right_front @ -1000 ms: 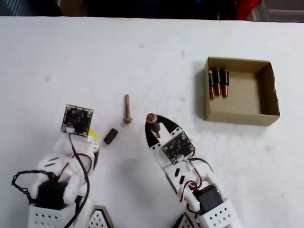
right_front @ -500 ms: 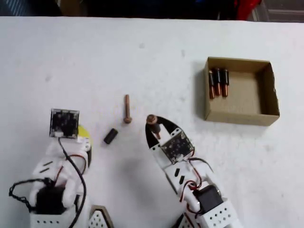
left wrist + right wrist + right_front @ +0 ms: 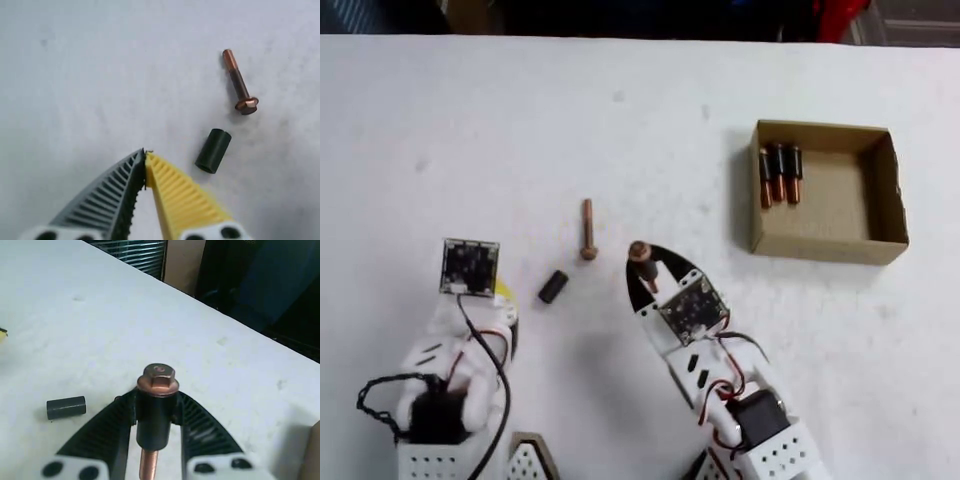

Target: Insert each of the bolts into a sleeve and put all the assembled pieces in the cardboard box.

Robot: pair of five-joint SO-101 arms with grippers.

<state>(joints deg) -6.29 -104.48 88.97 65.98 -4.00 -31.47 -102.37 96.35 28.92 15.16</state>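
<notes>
A loose copper bolt (image 3: 588, 230) lies on the white table, with a black sleeve (image 3: 553, 287) just in front of it. In the left wrist view the bolt (image 3: 240, 82) and sleeve (image 3: 213, 150) lie beside my left gripper (image 3: 145, 152), which is shut with nothing in it. My right gripper (image 3: 155, 407) is shut on an assembled bolt and sleeve (image 3: 155, 412), held upright with the bolt head on top; it stands near the table's middle (image 3: 642, 262). The cardboard box (image 3: 875, 235) at the right holds three assembled pieces (image 3: 779, 174).
The left arm's wrist camera board (image 3: 470, 267) sits left of the loose sleeve. Bare white table surrounds the parts. The table's far edge meets a dark background.
The left arm swung left and then partly back toward the sleeve. The right arm and the held piece stayed still.
</notes>
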